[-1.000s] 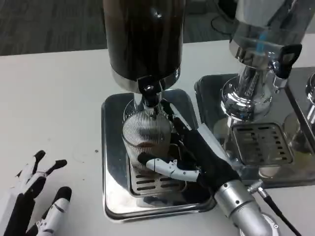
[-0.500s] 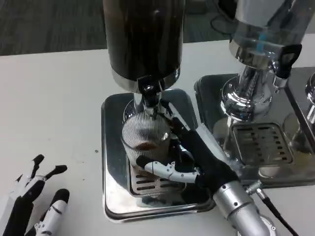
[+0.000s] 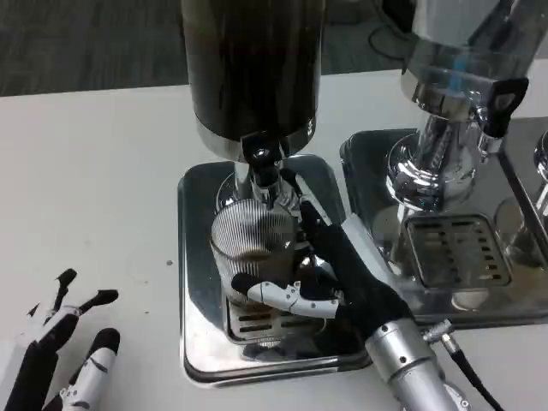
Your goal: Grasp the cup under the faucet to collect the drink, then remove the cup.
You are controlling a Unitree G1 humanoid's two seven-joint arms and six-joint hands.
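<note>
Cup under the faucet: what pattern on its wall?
Clear cup with fine vertical ribbing, a little brown drink inside; held by the right hand. Head view.

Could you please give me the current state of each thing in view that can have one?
cup: upright on the drip tray under the faucet, a little dark drink inside, gripped by the right hand.
right hand: wrapped around the cup.
left hand: held above the table, holding nothing, fingers apart.
faucet: directly above the cup; flow too unclear to tell.
drip tray: flat beneath the dispenser.
</note>
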